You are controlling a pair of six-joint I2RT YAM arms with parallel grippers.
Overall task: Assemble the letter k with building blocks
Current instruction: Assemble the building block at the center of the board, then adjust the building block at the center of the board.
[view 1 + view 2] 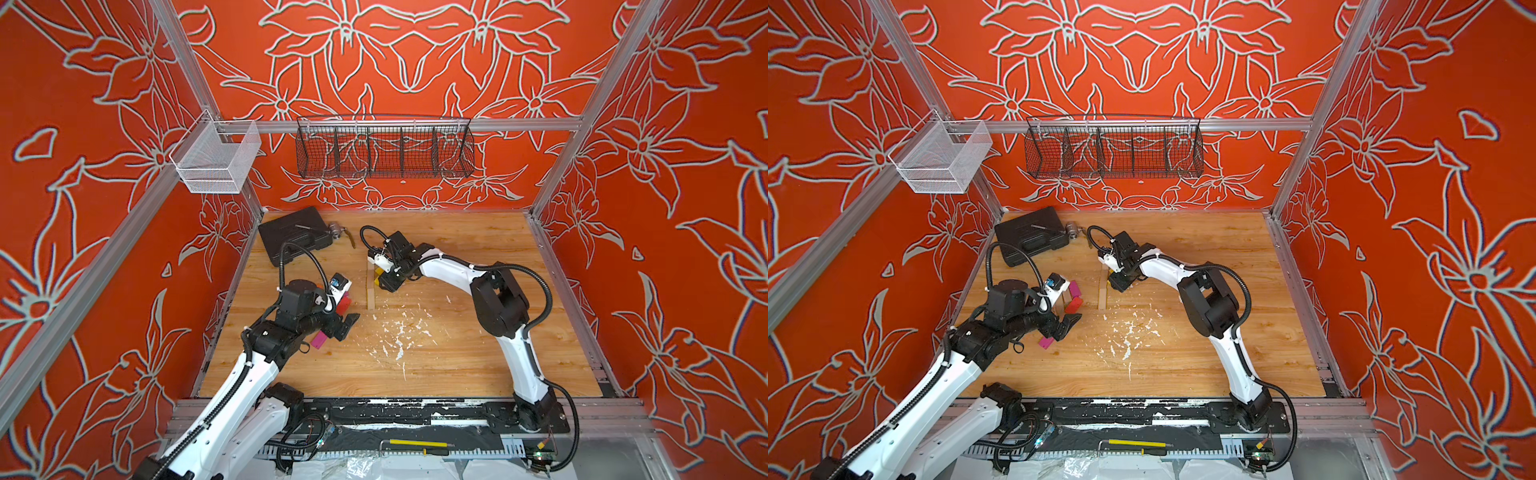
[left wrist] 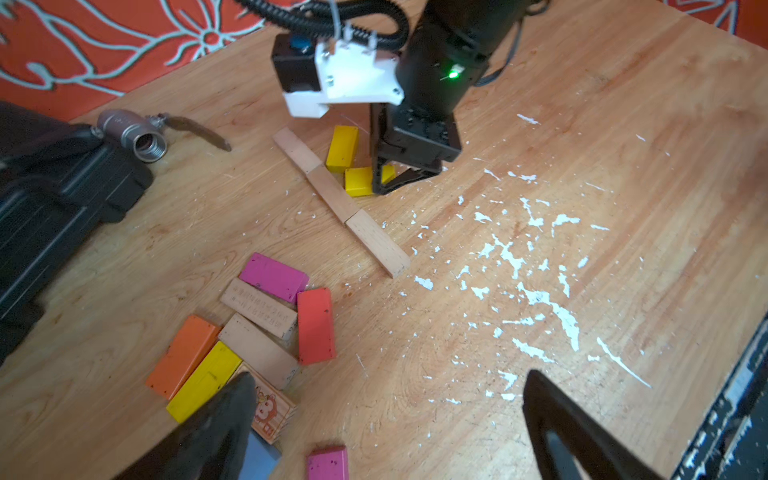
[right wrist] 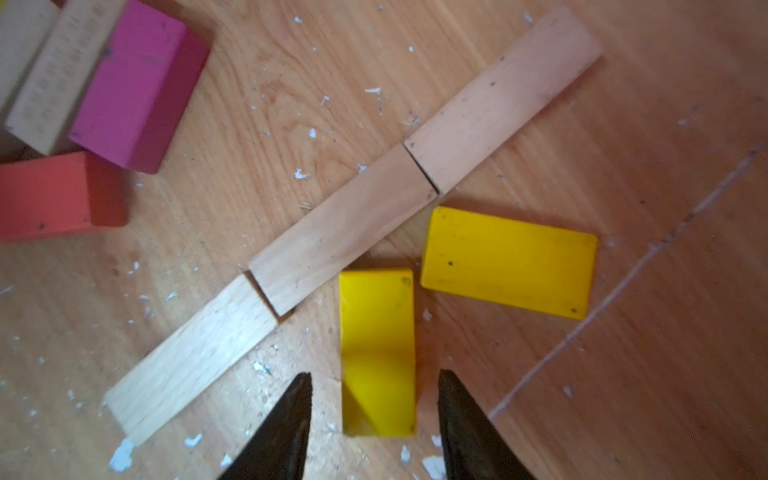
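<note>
Three plain wooden bars (image 3: 345, 232) lie end to end in one straight line on the table, also in a top view (image 1: 370, 291). Two yellow blocks rest flat beside that line. One yellow block (image 3: 377, 353) lies between the fingers of my right gripper (image 3: 376, 376), which is open with a gap on each side of the block. The other yellow block (image 3: 509, 262) lies just past it at an angle. My left gripper (image 2: 390, 376) is wide open above bare table, next to a loose pile of blocks: magenta (image 2: 274, 276), red (image 2: 316, 326), orange (image 2: 183, 355), yellow (image 2: 203, 382).
A black plastic case (image 1: 295, 235) and a metal valve (image 1: 336, 229) sit at the back left of the table. White paint flecks (image 1: 399, 332) cover the middle. A lone magenta block (image 1: 320, 338) lies under the left arm. Wire baskets (image 1: 384, 151) hang on the back wall.
</note>
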